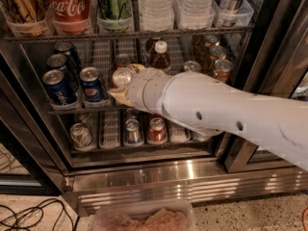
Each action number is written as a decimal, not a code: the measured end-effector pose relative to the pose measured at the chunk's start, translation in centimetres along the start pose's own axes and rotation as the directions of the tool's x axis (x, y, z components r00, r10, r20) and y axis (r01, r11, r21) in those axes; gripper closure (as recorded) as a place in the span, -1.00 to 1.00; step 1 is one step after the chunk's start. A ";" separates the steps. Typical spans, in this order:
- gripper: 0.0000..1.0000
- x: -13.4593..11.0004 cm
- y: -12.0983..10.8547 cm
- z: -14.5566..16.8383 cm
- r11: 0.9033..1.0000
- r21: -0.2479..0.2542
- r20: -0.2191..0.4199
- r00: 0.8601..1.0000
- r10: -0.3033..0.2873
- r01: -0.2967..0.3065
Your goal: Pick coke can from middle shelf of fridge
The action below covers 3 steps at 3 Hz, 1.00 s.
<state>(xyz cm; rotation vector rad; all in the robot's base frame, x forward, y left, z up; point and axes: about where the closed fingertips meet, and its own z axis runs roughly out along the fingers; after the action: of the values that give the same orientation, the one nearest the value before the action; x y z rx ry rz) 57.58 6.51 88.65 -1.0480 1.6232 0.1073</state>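
The coke can [122,76] is held in my gripper, being lifted out of the middle shelf's centre lane; its silver top shows, and its red body is mostly hidden by my hand. The middle shelf [82,110] is a wire rack with a thin front rail and white lane tracks. My gripper [126,83] reaches into the fridge [33,138] from the right on a thick white arm [216,109]. One tan fingertip [119,96] lies below the can and the other [138,68] behind it, both against its sides.
Blue Pepsi cans [60,88] stand just left of the coke can. A brown bottle [160,57] stands behind it, more cans [221,69] to the right. A bigger Coca-Cola can [70,6] sits on the rack above. Lower-shelf cans [156,129], steel slatted base [183,177], dark door frame [272,52].
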 end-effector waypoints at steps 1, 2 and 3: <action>1.00 -1.4 0.8 -1.2 0.997 -0.075 0.015 1.000 -0.023 0.025; 1.00 -2.7 1.4 -2.7 0.983 -0.175 0.040 0.998 -0.049 0.055; 1.00 -2.4 1.3 -4.9 0.960 -0.270 0.072 0.996 -0.060 0.077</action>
<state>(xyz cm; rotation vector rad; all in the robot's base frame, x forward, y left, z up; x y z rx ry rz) 52.97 5.91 91.78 -1.2969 1.5413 0.3217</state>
